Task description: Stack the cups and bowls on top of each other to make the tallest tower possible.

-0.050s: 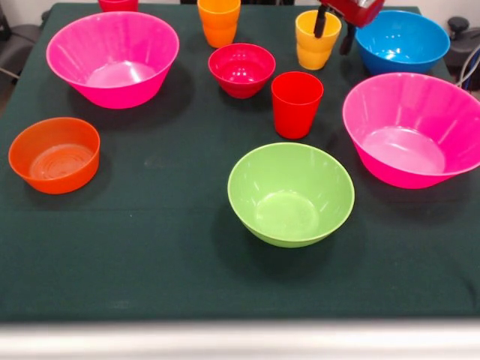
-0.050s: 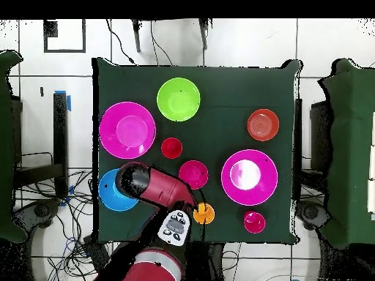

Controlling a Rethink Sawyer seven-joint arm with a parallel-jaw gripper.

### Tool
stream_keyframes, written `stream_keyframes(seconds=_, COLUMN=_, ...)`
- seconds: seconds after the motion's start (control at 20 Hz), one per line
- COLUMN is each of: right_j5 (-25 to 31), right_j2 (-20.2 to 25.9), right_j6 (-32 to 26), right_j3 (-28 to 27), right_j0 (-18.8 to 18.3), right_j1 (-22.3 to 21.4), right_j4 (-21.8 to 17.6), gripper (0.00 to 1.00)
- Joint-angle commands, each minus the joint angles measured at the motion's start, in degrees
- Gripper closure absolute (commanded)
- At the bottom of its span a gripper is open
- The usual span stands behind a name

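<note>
Yellow cup (image 1: 317,39) sits under the gripper (image 1: 333,30) — one finger inside, one outside, jaws apart — beside the blue bowl (image 1: 403,41).

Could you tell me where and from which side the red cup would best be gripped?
Probably at the rim, from straight above. The red cup stands upright, mouth open, on the table, so one finger could go inside and one outside its wall. The crimson bowl sits close beside it, which crowds a sideways approach.
</note>
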Motion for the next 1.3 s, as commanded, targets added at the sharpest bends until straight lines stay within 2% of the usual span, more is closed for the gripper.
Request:
stream_keyframes(seconds=0.05, right_j5=-2.75, right_j2=3.94, right_j6=12.79, right_j3=-3.35, right_j0=1.33, right_j1=3.49, right_j4=2.78, gripper=0.00)
stream_keyframes(seconds=0.35, right_j5=-2.90, right_j2=3.70, right_j6=12.21, right_j3=-2.41, right_j0=0.93, right_j1=3.92, right_j4=2.28, gripper=0.00)
stream_keyframes(seconds=0.7, right_j5=0.26, right_j2=3.03, right_j6=12.52, right_j3=-0.89, right_j0=1.61, right_j1=1.27, right_j4=2.30, gripper=0.00)
stream_keyframes(seconds=0.9, right_j5=-0.20, right_j2=3.27, right_j6=12.11, right_j3=-0.95, right_j0=1.06, right_j1=1.91, right_j4=2.30, gripper=0.00)
stream_keyframes(seconds=1.3, right_j5=-0.03, right_j2=3.01, right_j6=11.60, right_j3=1.97, right_j0=1.04, right_j1=-0.10, right_j4=1.72, gripper=0.00)
